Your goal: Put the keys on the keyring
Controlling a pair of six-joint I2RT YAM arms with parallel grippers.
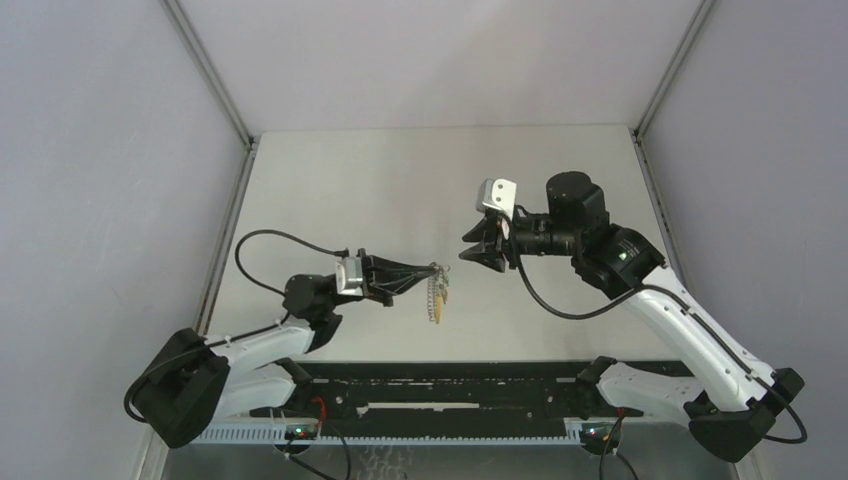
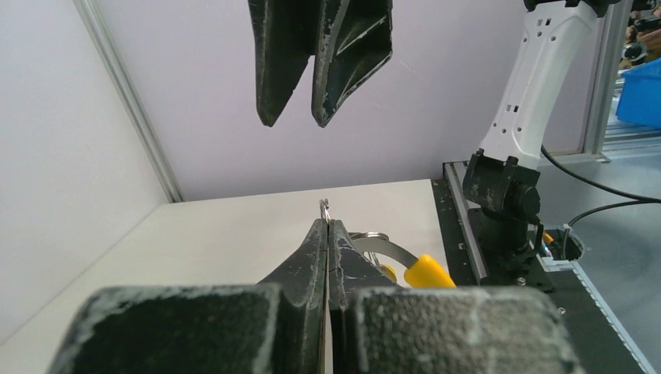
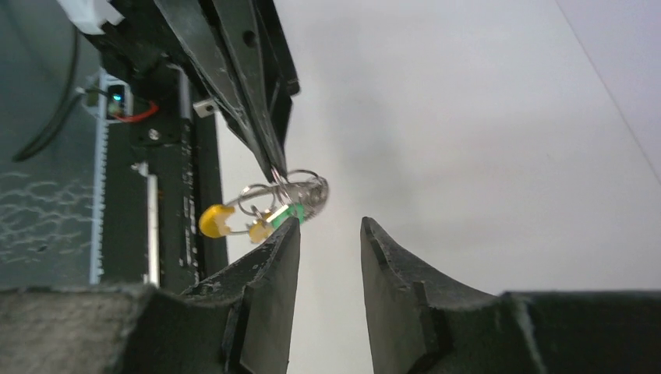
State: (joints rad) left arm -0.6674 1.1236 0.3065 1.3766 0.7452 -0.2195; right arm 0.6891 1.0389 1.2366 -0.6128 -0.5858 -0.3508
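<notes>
Right wrist view: thin grey metal keyring (image 3: 314, 189) hangs in mid-air above the white table (image 3: 468, 117), pinched by the left gripper's (image 3: 274, 173) fully closed black fingers. Small yellow- and green-headed keys (image 3: 216, 220) dangle from it. The right gripper (image 3: 327, 230), partly open and empty, sits just beside them.

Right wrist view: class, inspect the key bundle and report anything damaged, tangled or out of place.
Nothing looks broken or dropped. The left tool pinches the keyring in mid-air, the yellow key and green key bunched against it. Only its fingers look odd: scuffed whitish.
</notes>
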